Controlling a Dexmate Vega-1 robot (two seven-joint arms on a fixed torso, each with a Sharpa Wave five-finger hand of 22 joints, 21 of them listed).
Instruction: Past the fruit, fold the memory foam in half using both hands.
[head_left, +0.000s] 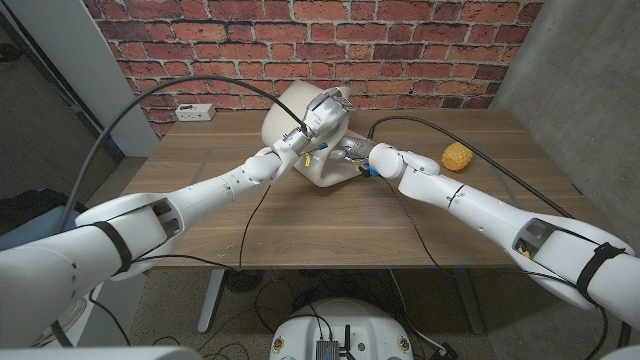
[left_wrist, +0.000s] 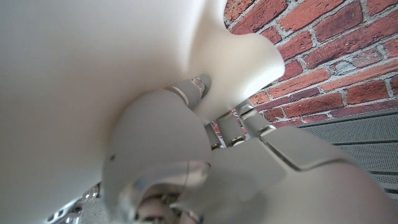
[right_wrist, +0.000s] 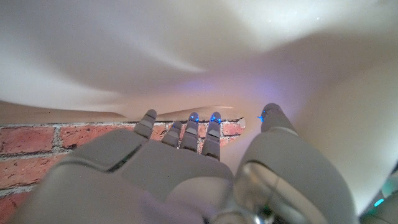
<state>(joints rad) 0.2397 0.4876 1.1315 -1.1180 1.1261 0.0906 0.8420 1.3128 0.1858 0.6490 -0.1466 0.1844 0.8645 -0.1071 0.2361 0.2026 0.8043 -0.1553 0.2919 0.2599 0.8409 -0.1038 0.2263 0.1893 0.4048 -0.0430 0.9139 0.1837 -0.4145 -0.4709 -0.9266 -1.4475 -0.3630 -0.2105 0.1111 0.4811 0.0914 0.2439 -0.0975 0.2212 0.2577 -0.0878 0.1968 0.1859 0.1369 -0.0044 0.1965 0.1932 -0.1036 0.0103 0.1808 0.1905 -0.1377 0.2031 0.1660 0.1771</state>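
The foam's raised flap is gripped by the left hand, seemingly so that it can be carried over; the lower part is below the right hand, which is open inside the fold; the foam is cream, smooth and softly creased, curling at table centre; a knobbly orange fruit lies near, at three o'clock.

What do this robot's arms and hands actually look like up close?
Both arms have smooth white rounded shells with black bands near the shoulders, and black cables run along them. The left hand is pale grey with metallic fingers. The right hand is grey too, with small blue lights on its fingertips.
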